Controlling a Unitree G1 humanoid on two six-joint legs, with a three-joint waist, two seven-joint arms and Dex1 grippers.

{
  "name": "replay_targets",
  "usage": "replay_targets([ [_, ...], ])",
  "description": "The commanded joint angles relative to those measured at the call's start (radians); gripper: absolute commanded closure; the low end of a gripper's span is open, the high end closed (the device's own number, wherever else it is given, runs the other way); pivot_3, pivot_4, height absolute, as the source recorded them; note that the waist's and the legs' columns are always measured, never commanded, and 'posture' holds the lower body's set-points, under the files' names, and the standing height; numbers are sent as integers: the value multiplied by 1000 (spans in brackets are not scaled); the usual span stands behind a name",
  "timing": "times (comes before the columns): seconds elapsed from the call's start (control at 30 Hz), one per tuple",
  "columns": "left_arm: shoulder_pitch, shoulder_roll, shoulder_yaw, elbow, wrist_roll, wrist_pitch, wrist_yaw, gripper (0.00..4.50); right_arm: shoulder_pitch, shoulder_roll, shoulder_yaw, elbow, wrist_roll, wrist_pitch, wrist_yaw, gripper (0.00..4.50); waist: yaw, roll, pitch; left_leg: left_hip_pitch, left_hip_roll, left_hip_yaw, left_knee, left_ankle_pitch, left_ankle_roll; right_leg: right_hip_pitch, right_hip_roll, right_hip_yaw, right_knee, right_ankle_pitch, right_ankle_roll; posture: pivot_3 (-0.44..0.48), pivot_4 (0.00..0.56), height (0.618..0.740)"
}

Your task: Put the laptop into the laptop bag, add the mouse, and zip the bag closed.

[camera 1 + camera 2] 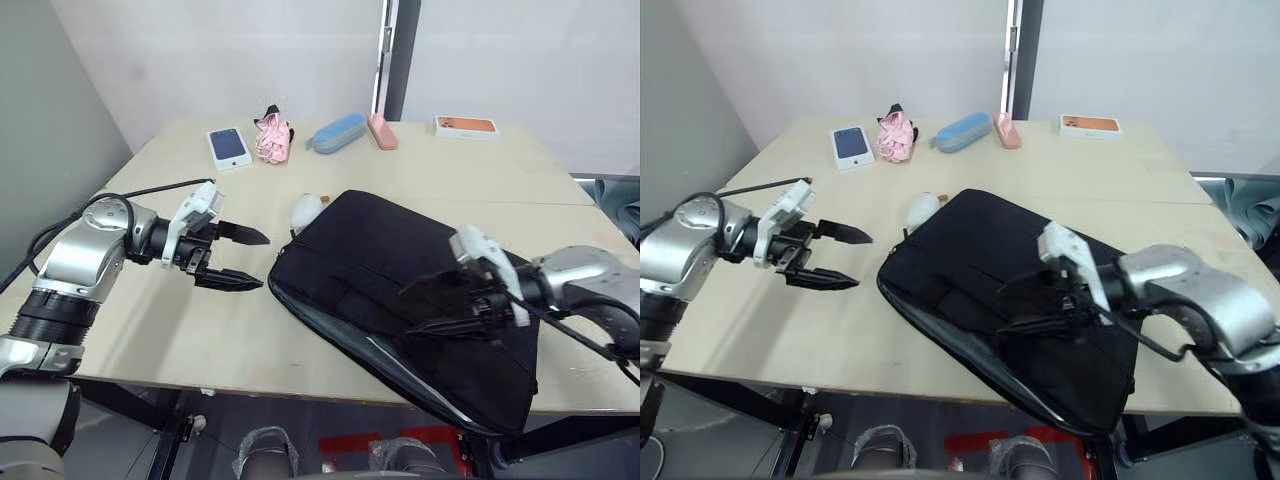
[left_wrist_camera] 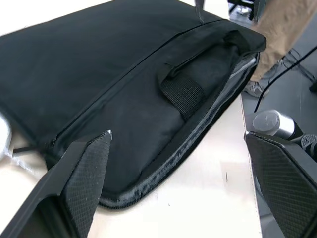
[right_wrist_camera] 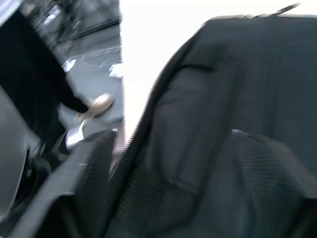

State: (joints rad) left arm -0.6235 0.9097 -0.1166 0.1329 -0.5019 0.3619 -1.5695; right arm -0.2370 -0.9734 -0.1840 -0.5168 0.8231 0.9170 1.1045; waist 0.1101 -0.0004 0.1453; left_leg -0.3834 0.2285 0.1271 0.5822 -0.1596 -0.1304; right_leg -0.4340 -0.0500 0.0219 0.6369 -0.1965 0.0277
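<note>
Right tool (image 1: 452, 303) spread over laptop bag (image 1: 380, 260), left tool (image 1: 238, 259) wide, mouse (image 1: 304, 210) half hidden

Mouse (image 1: 304, 210) perhaps half hidden behind laptop bag (image 1: 390, 270).

A pale wooden desk (image 1: 200, 330) carries the black laptop bag (image 1: 380, 260), lying flat with a white rounded object (image 1: 305, 209) touching its far corner. Along the far edge lie a phone box (image 1: 229, 147), a pink bundle (image 1: 271, 137), a blue case (image 1: 337, 132), a pink case (image 1: 382, 131) and an orange box (image 1: 466, 126).
</note>
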Motion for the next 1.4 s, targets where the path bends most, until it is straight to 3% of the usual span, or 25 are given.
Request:
replay_targets([
  [0.03, -24, -16, -76, 93, 70, -226, -45, 0, 101, 5, -258, -93, 119, 65, -90, 33, 5, 0, 0, 0, 0, 0, 0, 0, 0, 0, 0, 0, 0, 0, 0, 0, 150, 740],
  [0.17, -121, -75, -188, 310, 119, -428, -45, 0, 395, 50, -570, -221, 224, 136, -113, 33, 22, -1, -1, 0, 0, 0, 0, 0, 1, 0, 0, 0, -1, 0, 0, 0, 150, 740],
  [0.37, -275, -195, -312, 642, 165, -648, -45, 0, 671, 148, -808, -358, 367, 128, -194, 33, 41, -1, -2, 1, 0, 3, 2, 0, 2, 0, -1, 2, 0, 0, 1, 0, 150, 740],
  [0.53, -330, -272, -377, 815, 203, -773, -45, 0, 834, 204, -869, -452, 462, 61, -275, 33, 39, -1, -2, 1, -1, 3, 2, -1, 2, 0, -2, 3, -1, -1, 2, 0, 150, 740],
  [0.77, -379, -390, -319, 975, 252, -854, -45, 0, 1040, 214, -850, -530, 396, -83, -274, 33, 51, -2, -3, 0, -4, 2, 0, -1, 4, 1, -6, 1, -4, -2, 6, 0, 150, 740],
  [0.8, -383, -401, -308, 988, 248, -842, -45, 522, 1073, 201, -827, -530, 370, -121, -269, 0, 51, -2, -3, 0, -6, 2, 0, -1, 5, 1, -8, 0, -5, -2, 7, 0, 150, 740],
  [0.97, -385, -424, -252, 1006, 257, -830, -45, 2276, 1156, 135, -628, -530, 177, -303, -368, 0, 46, -3, -3, -1, -13, 2, -1, -2, 9, 2, -14, 1, -8, -2, 12, 0, 150, 740],
  [1.13, -367, -408, -247, 968, 242, -792, -45, 3990, 1219, 75, -501, -530, -16, -358, -462, 0, 47, -3, -3, -1, -15, 2, -2, -1, 9, 3, -15, 1, -8, -2, 13, 0, 150, 740],
  [1.2, -358, -395, -256, 946, 233, -777, -45, 3990, 1250, 61, -462, -530, -82, -374, -471, 0, 45, -3, -3, -1, -15, 1, -2, -1, 9, 3, -16, 1, -8, -2, 14, 0, 150, 740],
  [1.4, -331, -363, -245, 868, 192, -701, -45, 3990, 1171, 99, -332, -530, -232, -334, -532, 0, 38, -3, -3, -1, -15, 1, -2, -1, 9, 3, -15, 1, -8, -2, 14, 0, 150, 740],
])
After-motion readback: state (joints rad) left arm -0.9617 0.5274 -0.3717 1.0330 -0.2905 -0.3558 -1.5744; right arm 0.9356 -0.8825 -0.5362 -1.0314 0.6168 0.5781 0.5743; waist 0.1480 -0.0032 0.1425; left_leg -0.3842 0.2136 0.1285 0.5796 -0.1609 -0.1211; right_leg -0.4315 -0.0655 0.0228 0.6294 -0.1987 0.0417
